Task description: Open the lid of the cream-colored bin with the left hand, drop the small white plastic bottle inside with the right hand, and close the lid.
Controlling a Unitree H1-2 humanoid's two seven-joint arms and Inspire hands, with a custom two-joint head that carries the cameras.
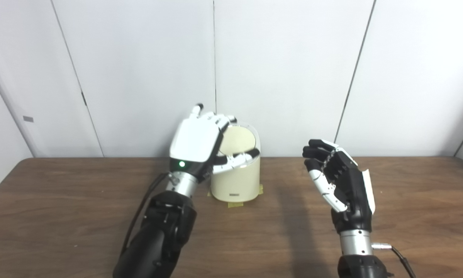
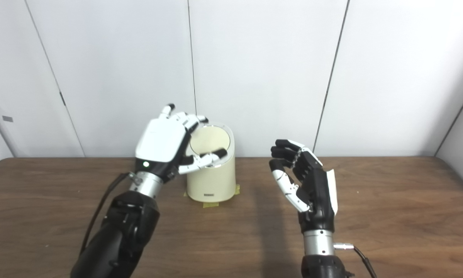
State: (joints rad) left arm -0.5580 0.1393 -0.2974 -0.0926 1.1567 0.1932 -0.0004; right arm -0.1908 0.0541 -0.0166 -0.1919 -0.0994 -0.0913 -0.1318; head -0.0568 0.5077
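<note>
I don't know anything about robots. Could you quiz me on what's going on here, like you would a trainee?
1. True or false: the lid of the cream bin is shut.
2. What does the right hand hold? A) a white bottle B) nothing C) the lid
3. Fill in: the ___ hand is over the bin.

Key
1. True: the lid sits shut in the bin's slanted top, its round face towards the camera.
2. B: it is raised beside the bin, empty, and no bottle is in view.
3. Left: the left hand is open over the bin, not holding the lid.
</note>
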